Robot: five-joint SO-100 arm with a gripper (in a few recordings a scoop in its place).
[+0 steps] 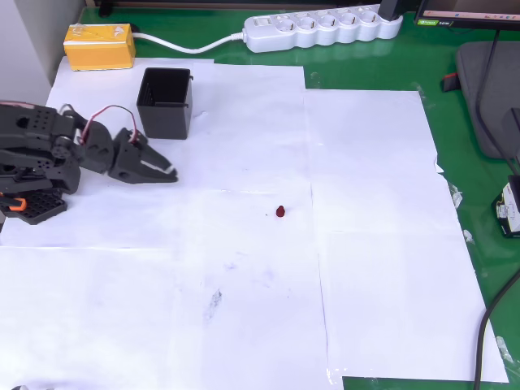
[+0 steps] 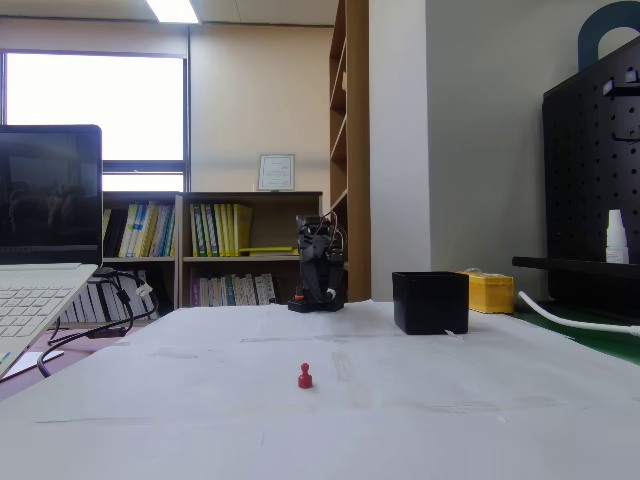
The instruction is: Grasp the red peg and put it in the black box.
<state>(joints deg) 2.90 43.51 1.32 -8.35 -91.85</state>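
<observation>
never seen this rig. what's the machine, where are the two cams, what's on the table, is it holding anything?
It is a small black robot arm ending in a two-finger gripper. One camera looks straight down; the other sits low at the table's far edge, facing the arm. On the white paper lie a tiny red peg, out in the open, and a black box beside the gripper. A yellow box and a power strip sit on the green mat behind. The gripper looks closed and holds nothing.

In the overhead view the peg [image 1: 280,212] lies right of the gripper [image 1: 168,171]; the box [image 1: 166,102] (upright) above it.
</observation>
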